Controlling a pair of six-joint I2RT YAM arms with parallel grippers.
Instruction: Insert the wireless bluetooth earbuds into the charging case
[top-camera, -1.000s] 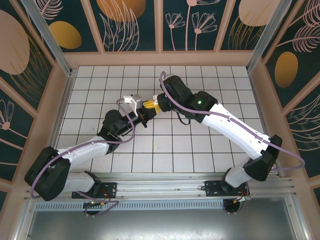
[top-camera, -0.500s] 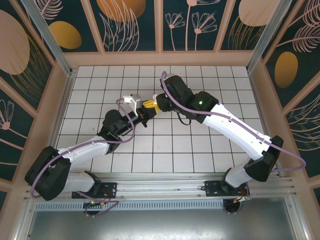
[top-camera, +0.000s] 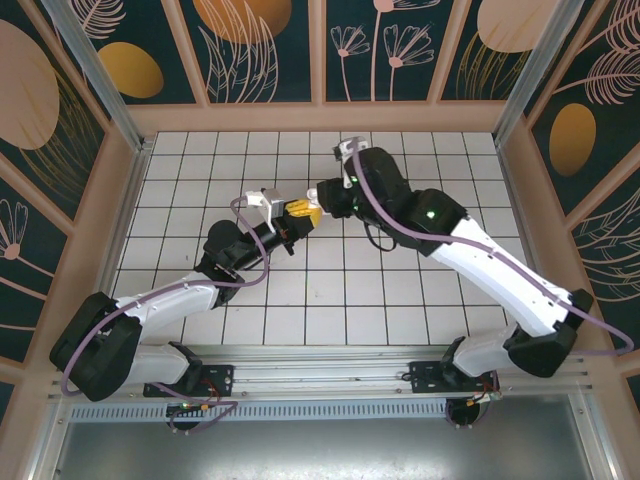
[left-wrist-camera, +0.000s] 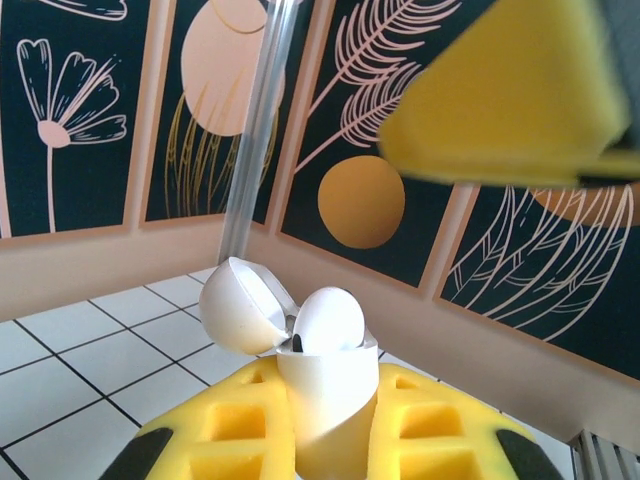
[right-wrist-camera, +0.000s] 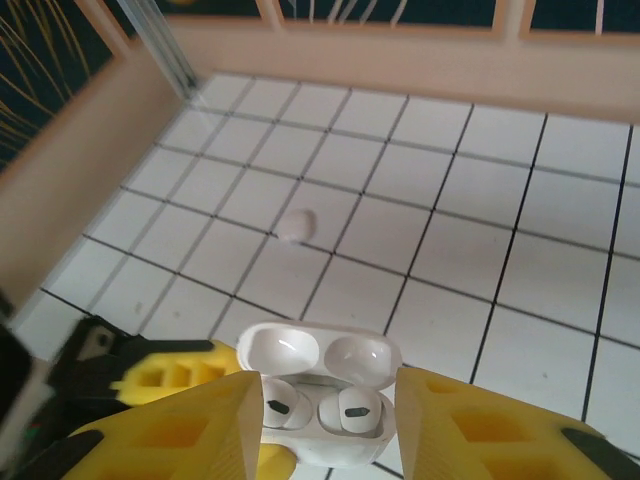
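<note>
Your right gripper (top-camera: 313, 200) backed toward two o'clock, jaws apart; your left gripper (left-wrist-camera: 327, 445) pinched the slick, light charging case (right-wrist-camera: 310, 425).

A white tiled table with a wooden rim
The table (top-camera: 350, 300) is covered in square white tiles with dark lines drawn between them, and it is closed in by a pale wooden rim (top-camera: 320, 118). Two tiny white earbuds sit in the open charging case, apart from the rim.
</note>
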